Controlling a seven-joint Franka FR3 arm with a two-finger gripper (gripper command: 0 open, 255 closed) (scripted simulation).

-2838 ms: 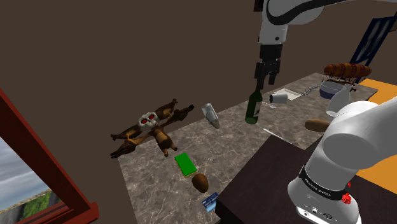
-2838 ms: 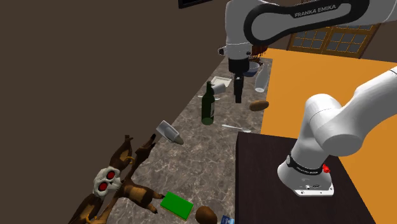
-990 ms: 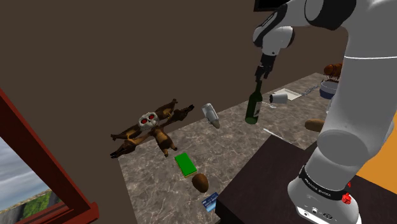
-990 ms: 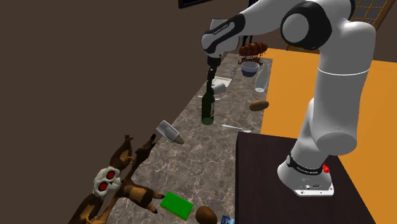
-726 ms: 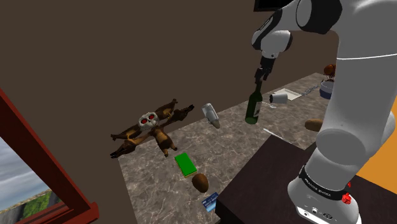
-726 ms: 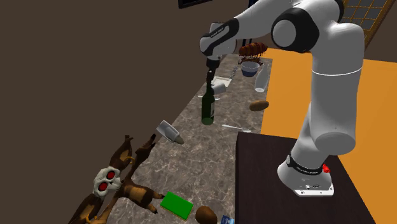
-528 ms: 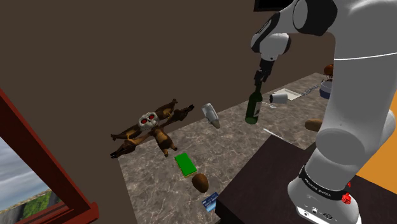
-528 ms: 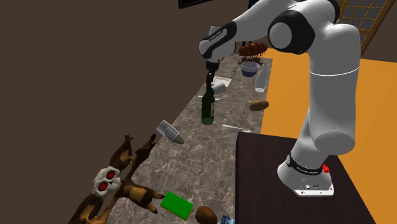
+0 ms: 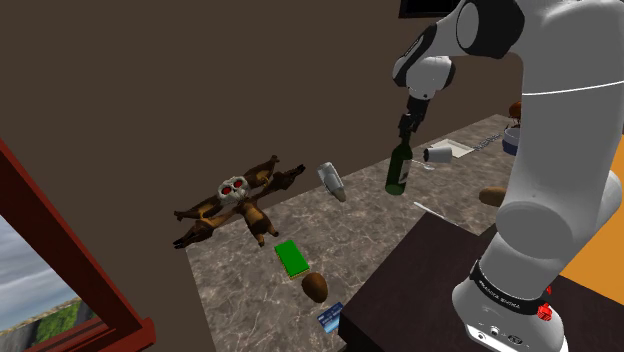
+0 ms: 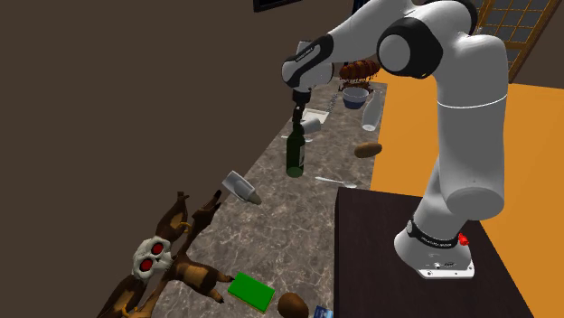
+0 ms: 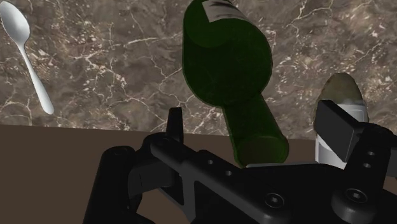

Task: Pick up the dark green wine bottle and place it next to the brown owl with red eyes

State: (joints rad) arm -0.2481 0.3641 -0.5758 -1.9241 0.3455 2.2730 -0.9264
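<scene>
Dark green, one bottle (image 11: 226,63) stands between two parted fingers (image 11: 337,130).

Marbled brown worktop (image 9: 250,290); green flat block (image 9: 292,258) lying near brown egg-shaped lump (image 9: 315,286), blue card (image 9: 330,317) just beyond at worktop edge. Clear glass (image 9: 331,181) tipped on side mid-worktop. White spoon (image 11: 28,54) flat on marble. Red window frame (image 9: 60,250) at shoulder view's lower left
</scene>
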